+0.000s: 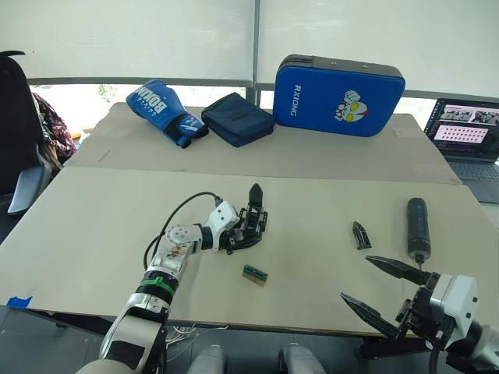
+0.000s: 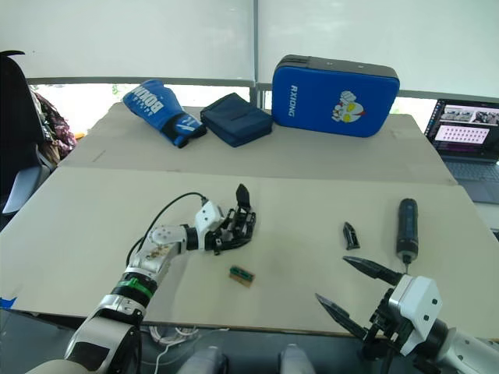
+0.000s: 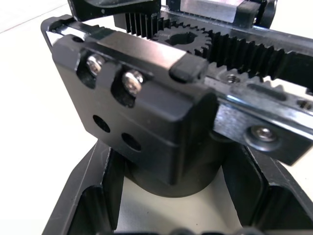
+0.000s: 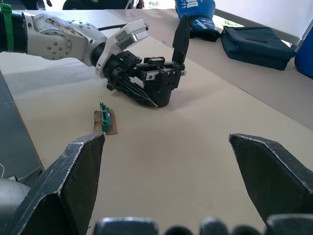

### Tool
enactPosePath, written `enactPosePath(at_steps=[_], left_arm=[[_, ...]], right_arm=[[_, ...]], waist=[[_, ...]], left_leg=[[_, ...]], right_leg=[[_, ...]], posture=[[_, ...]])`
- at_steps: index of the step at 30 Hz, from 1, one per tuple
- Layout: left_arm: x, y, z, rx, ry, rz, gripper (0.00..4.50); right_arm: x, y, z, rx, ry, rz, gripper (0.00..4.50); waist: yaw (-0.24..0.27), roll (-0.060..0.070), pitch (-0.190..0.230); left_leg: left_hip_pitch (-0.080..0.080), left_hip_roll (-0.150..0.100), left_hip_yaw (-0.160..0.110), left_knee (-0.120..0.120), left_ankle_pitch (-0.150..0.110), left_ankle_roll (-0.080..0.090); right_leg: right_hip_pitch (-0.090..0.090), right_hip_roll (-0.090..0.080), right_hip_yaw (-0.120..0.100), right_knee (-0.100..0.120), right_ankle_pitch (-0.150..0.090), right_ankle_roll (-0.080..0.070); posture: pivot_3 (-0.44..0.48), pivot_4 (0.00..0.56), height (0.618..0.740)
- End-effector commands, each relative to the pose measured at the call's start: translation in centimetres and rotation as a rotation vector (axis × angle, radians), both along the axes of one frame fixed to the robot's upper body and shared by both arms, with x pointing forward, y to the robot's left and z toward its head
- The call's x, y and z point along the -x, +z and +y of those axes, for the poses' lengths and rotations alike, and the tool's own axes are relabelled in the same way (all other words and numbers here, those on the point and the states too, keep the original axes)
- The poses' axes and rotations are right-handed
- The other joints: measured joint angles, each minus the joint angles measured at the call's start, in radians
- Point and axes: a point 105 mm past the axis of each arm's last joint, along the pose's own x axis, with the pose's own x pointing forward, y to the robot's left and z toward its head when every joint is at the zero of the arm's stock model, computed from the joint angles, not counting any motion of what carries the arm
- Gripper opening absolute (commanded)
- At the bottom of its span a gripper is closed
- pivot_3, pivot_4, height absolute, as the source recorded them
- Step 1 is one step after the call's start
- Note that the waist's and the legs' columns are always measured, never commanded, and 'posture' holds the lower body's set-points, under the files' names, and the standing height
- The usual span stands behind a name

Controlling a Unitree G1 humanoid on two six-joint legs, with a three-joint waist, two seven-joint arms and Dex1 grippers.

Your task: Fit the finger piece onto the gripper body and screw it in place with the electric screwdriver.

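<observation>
While the pale surface (image 1: 327, 195) carries everything, the biggest thing on it is the blue pad (image 1: 338, 95) at the far edge, with a dark blue pouch (image 1: 237, 118) and a blue boxing glove (image 1: 167, 111) just to its left. A laptop (image 1: 468, 139) sits at the far right.

Near the middle, the left gripper (image 1: 240, 231) has its jaws opening around the rounded base of the gripper body (image 1: 252, 220), which stands on the surface with one pointed black finger sticking up. In the left wrist view its toothed rack, gear and screw heads are seen close up.

The right gripper (image 1: 380, 290) hovers at the near right edge, jaws released and spread wide, grasping nothing.

The electric screwdriver (image 1: 417, 227) lies just beyond it, bit pointing toward the robot. The finger piece (image 1: 360, 234) lies loose just left of the screwdriver, well apart from the gripper body. A tiny green-and-brown block (image 1: 254, 275) rests near the gripper body, on the robot's side of it.
</observation>
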Motion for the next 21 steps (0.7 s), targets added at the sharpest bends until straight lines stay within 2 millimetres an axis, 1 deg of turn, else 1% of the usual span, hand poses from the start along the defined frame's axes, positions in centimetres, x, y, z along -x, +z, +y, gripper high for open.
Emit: enactPosePath(at_steps=[1, 2, 7, 12, 15, 17, 19, 21], left_arm=[[0.5, -0.3, 0.2, 0.005, -0.012, 0.031, 4.23], [0.5, -0.3, 0.6, 0.002, -0.011, 0.032, 4.46], [0.7, 0.3, 4.1, -0.003, 0.017, 0.023, 4.46], [1.9, 1.2, 8.5, 0.012, 0.009, 0.042, 4.46], [3.5, 2.4, 10.9, 0.03, -0.045, 0.011, 4.46], [4.3, 3.5, 11.9, 0.046, -0.07, -0.031, 4.46], [4.8, 5.3, 12.4, 0.08, -0.072, -0.07, 4.46], [5.4, 7.2, 12.4, 0.113, -0.094, -0.122, 4.46]], right_arm=[[0.4, 1.3, 0.1, 0.013, 0.003, -0.053, 4.5], [0.5, 1.3, 0.0, 0.014, 0.0, -0.052, 4.5], [1.2, 1.3, -0.6, 0.017, -0.037, -0.038, 4.5], [2.3, 0.9, -1.8, -0.008, -0.123, -0.007, 4.5], [3.2, 0.3, -3.0, -0.018, -0.204, 0.015, 4.5], [3.9, -0.2, -3.9, -0.023, -0.265, 0.031, 4.5], [4.6, -0.8, -4.9, -0.034, -0.341, 0.052, 4.5], [4.7, -0.9, -5.5, -0.056, -0.407, 0.05, 4.5]], waist=[[0.0, 0.0, 0.0], [-0.001, 0.0, 0.0], [-0.018, 0.0, 0.0], [-0.026, 0.001, 0.0], [-0.024, 0.002, 0.0], [-0.02, 0.002, 0.0], [-0.01, 0.002, 0.0], [-0.006, 0.002, 0.0]], left_leg=[[0.0, 0.0, 0.0, 0.0, 0.0, 0.0], [0.0, 0.0, 0.0, 0.0, 0.0, 0.0], [0.001, 0.002, 0.0, -0.001, 0.0, 0.0], [0.001, 0.003, 0.0, -0.001, 0.0, 0.0], [0.001, 0.002, 0.0, -0.001, 0.0, 0.0], [0.0, 0.003, 0.0, -0.001, -0.001, 0.0], [0.0, 0.004, -0.001, -0.001, -0.001, 0.0], [0.0, 0.005, -0.001, -0.001, -0.001, -0.001]], right_leg=[[0.0, 0.0, 0.0, 0.0, 0.0, 0.0], [0.0, 0.0, 0.0, 0.0, 0.0, 0.0], [0.0, 0.001, 0.0, 0.0, 0.0, -0.001], [-0.001, 0.002, 0.0, 0.001, -0.001, -0.002], [-0.001, 0.001, 0.0, 0.001, -0.001, -0.002], [-0.002, 0.001, 0.0, 0.001, -0.001, -0.002], [-0.002, -0.001, 0.0, 0.0, -0.001, -0.002], [-0.001, -0.001, 0.0, 0.0, -0.001, -0.002]], posture=[[0.0, 0.15, 0.74], [0.0, 0.15, 0.74], [0.0, 0.15, 0.74], [0.0, 0.15, 0.74], [0.0, 0.15, 0.74], [0.0, 0.15, 0.74], [0.0, 0.15, 0.74], [0.0, 0.15, 0.74]])
